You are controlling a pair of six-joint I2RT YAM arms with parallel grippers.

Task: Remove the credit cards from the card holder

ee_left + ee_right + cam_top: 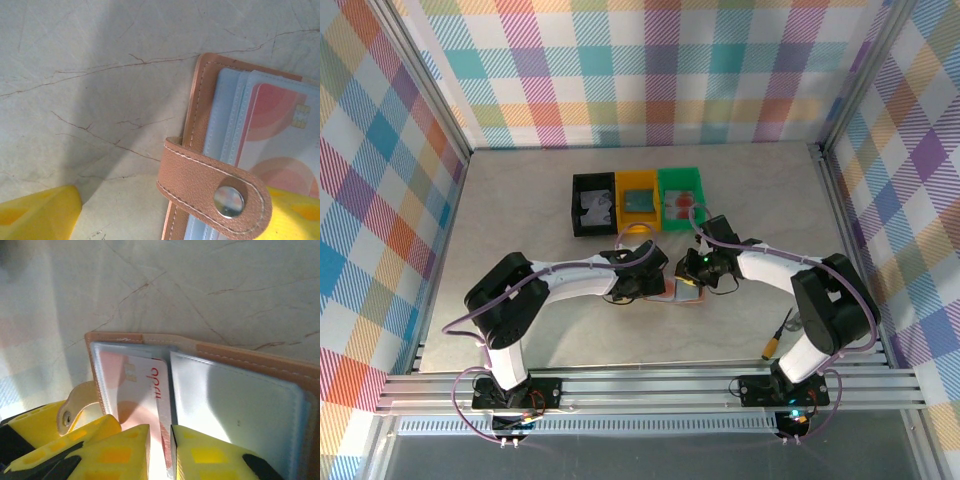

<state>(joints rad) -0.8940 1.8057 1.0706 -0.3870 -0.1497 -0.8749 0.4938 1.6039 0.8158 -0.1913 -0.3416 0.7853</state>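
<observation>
The reddish-brown card holder point(685, 293) lies open on the table between both grippers. In the left wrist view its snap strap point(210, 187) curls over the grey-blue pockets. A pale credit card point(135, 390) with red-orange round spots sits in the left pocket, its edge sticking out. My right gripper point(161, 455) is open by a narrow gap, and that card edge stands between its fingers. The same credit card point(280, 135) shows in the left wrist view. My left gripper point(165, 220) is wide open, with one finger over the table and the other on the holder's page by the strap.
A black bin point(592, 205), a yellow bin point(638, 200) and a green bin point(682, 195) stand in a row just behind the grippers, each with something small inside. The right pocket page point(240, 400) looks blank. A checked wall surrounds the table.
</observation>
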